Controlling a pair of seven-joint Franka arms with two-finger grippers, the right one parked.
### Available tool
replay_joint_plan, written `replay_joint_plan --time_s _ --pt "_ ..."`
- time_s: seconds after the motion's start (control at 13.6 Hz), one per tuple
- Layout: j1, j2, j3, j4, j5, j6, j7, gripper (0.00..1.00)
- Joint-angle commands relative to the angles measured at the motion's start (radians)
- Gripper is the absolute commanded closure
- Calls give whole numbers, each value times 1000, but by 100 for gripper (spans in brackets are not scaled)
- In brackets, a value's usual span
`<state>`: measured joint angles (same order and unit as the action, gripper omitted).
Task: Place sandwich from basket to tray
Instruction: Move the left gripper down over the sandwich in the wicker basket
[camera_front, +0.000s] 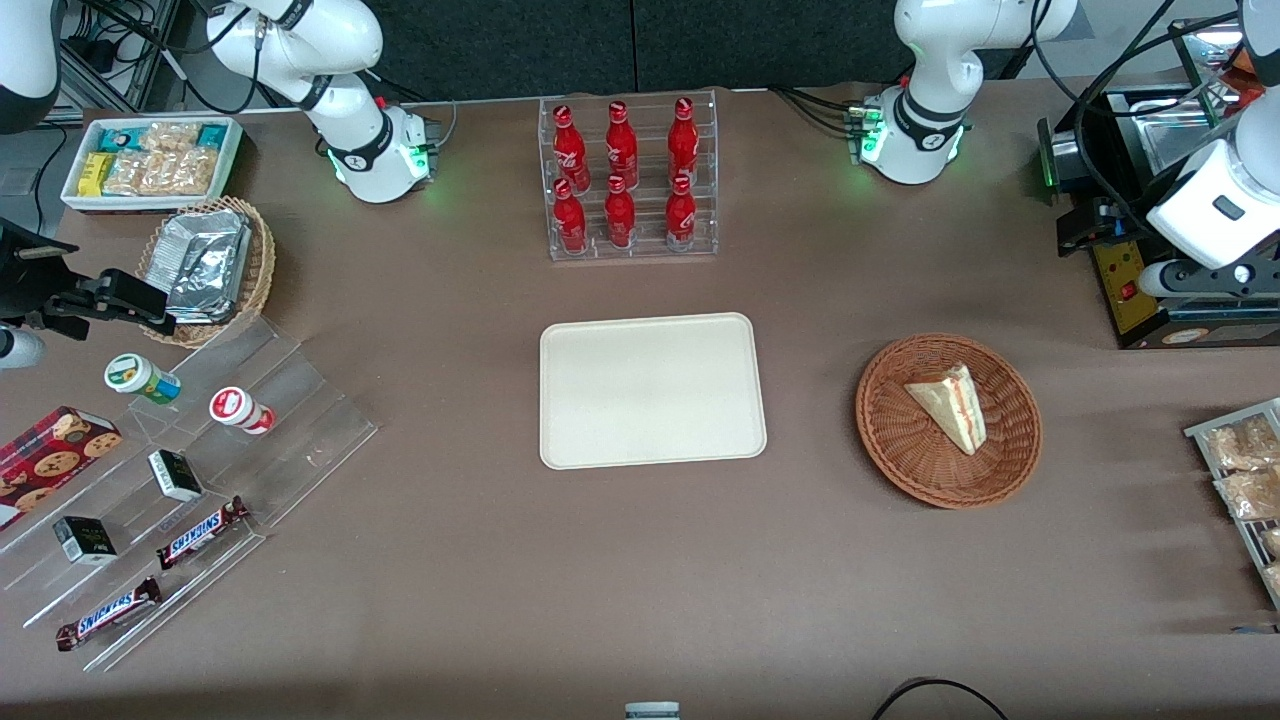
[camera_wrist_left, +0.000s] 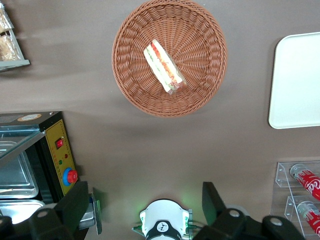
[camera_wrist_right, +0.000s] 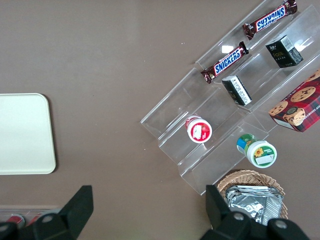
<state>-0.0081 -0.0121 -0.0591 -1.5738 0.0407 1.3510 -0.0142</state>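
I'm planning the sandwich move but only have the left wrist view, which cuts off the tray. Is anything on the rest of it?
Observer: No, the whole tray is bare in the front view.
Operator: What stands nearest it?
Observer: A clear rack holding six red bottles, farther from the front camera than the tray.
Operator: Where's the pincer?
Observer: The pincer, open, hangs by the black machine, farther from the front camera than the basket.

The basket (camera_front: 905, 450) is reddish-brown woven wicker. The sandwich (camera_front: 950, 405) is pale white bread with red and green filling. The tray (camera_front: 652, 390) is plain cream; the bench (camera_front: 640, 580) dull brown. The gripper (camera_wrist_left: 145, 210) has black fingers (camera_wrist_left: 75, 202).
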Motion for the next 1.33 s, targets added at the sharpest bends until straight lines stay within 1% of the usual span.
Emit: replay_joint_plan --time_s 0.0,0.22,0.3,0.59,0.81,1.03,1.18,1.25 --pt "11 18 -15 35 -1 -38 20 0" --pt "7 40 -15 25 2 -33 5 0" --pt "7 44 -15 -1 1 -24 -4 0" --pt "7 15 -13 -179 2 162 -93 0" --pt "5 -9 -14 -349 -10 357 -286 0" --pt "-22 -20 -22 -513 -9 590 -545 0" --pt "-26 -29 -22 -618 -9 745 -628 0" --pt "-26 -29 -22 -646 -9 779 -665 0"
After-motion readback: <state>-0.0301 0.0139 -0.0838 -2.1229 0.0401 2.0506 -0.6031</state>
